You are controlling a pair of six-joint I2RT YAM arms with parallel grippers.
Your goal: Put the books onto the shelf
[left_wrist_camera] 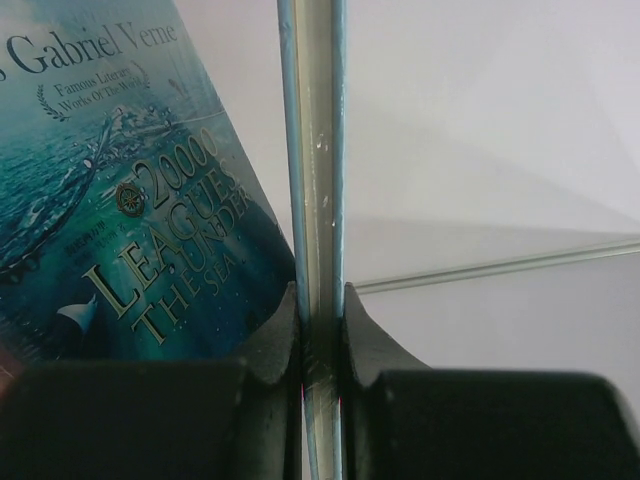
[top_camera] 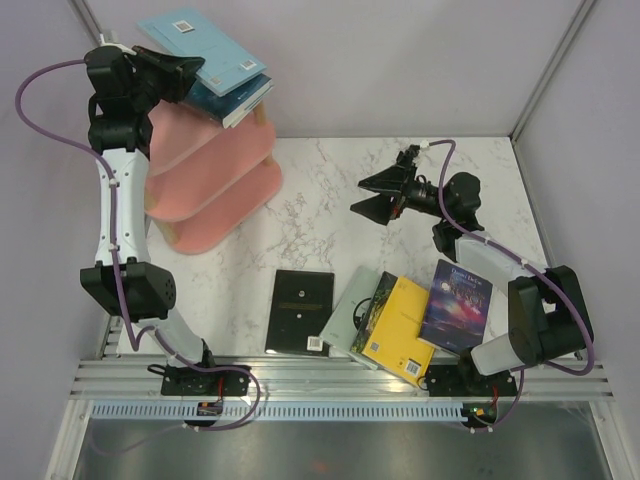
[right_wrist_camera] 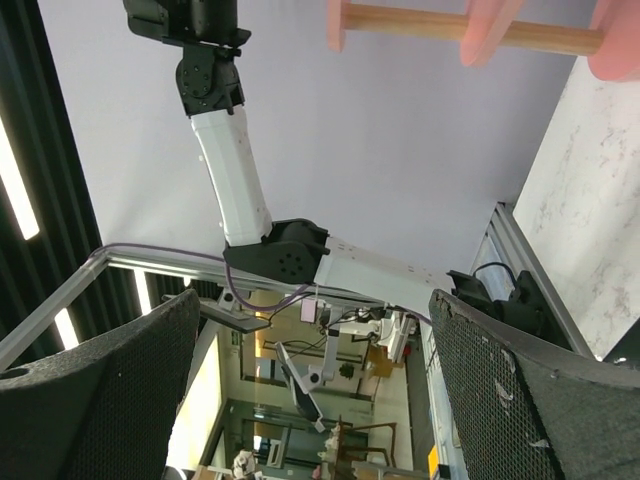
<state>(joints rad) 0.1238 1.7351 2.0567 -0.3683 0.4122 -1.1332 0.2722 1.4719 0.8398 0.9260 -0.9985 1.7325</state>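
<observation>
Where pale walls (top_camera: 400,60) meet, marbled table (top_camera: 330,210) bears books (top_camera: 300,310).

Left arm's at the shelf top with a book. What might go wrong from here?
1. The left hand pinches the pale blue book only by a thin edge; it may pivot or slip on release.
2. It is right above the teal book on the shelf top; a nudge may slide both off.
3. The yellow book overlaps its neighbours, so the open right hand may struggle to lift one cleanly.
</observation>
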